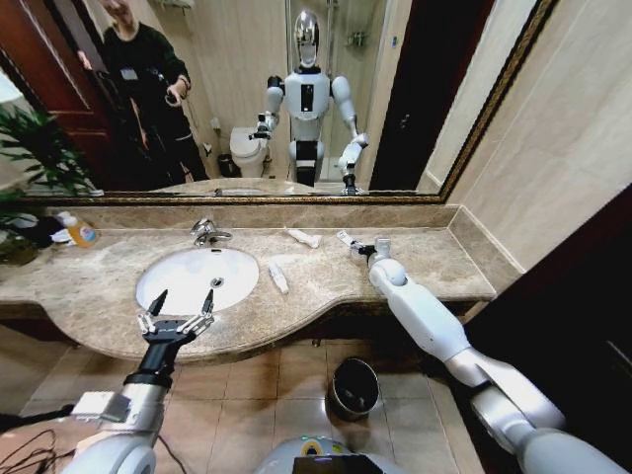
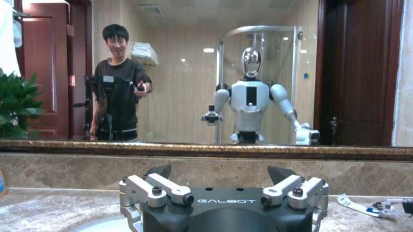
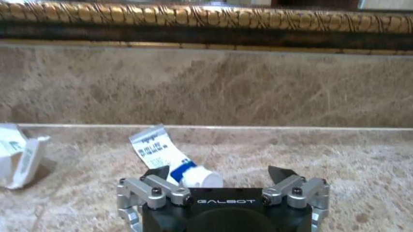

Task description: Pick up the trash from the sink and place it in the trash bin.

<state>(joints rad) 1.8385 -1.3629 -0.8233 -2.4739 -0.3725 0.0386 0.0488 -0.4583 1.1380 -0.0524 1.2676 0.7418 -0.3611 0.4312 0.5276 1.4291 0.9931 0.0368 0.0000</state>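
The sink [image 1: 183, 286] is a white oval basin in the marble counter, and nothing lies in it. My left gripper [image 1: 181, 301] hovers open over its front rim, seen also in the left wrist view [image 2: 220, 171]. A white tube [image 1: 278, 277] lies just right of the basin and another white tube [image 1: 303, 237] lies farther back. My right gripper [image 1: 363, 249] is low over the counter, open [image 3: 219, 173], with the capped end of a white-and-blue tube [image 3: 169, 159] between its fingers. A white sachet [image 3: 16, 154] lies beside it. The black trash bin [image 1: 354, 387] stands on the floor below the counter.
A chrome faucet [image 1: 207, 233] stands behind the basin. An orange bottle [image 1: 79, 232] and a plant [image 1: 30, 158] are at the counter's left end. A framed mirror [image 1: 247, 99] backs the counter, and a wall closes its right end.
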